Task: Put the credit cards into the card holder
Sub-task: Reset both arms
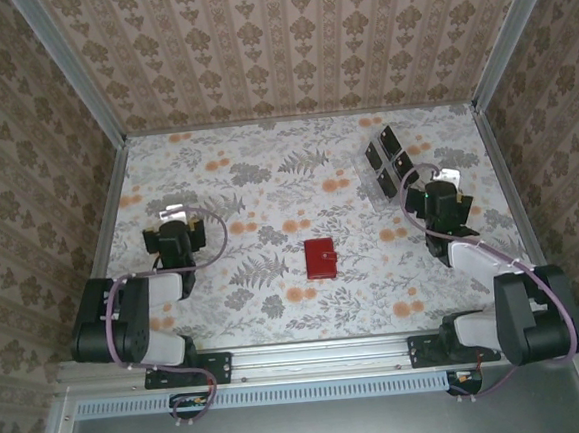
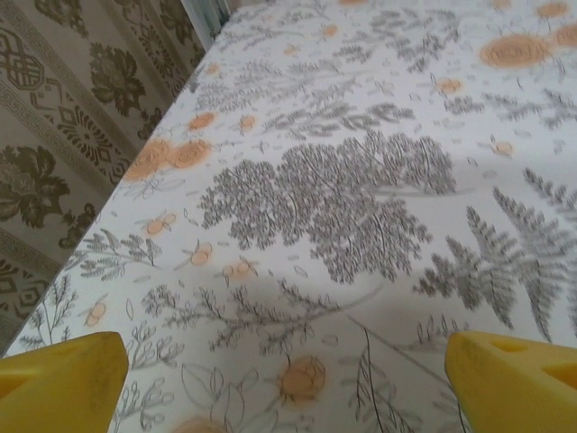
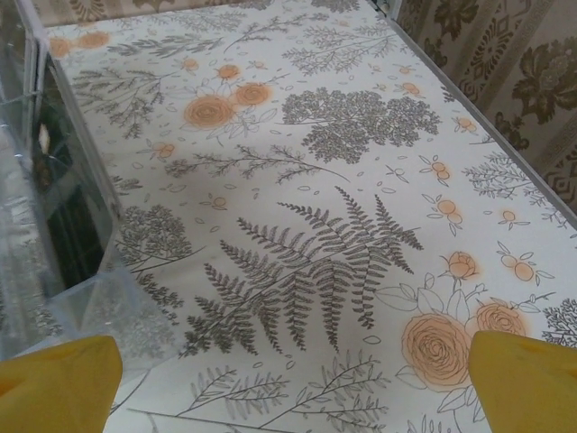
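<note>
Card holder (image 1: 321,259): red, flat, closed, with a small dark mark at its right edge. Its long axis runs away from the arm bases. It lies between the two grippers, well apart from both and a bit nearer the bases than either. Credit cards (image 1: 376,154): four dark rectangles in a clear tray (image 3: 81,307) set diagonally, just ahead-left of the right gripper (image 1: 446,178). Right gripper jaws are wide and hold nothing, yellow fingertips (image 3: 59,383) over the floral table (image 1: 266,178), tray wall near its left finger. Left gripper (image 1: 176,215) jaws are wide, holding nothing.
</note>
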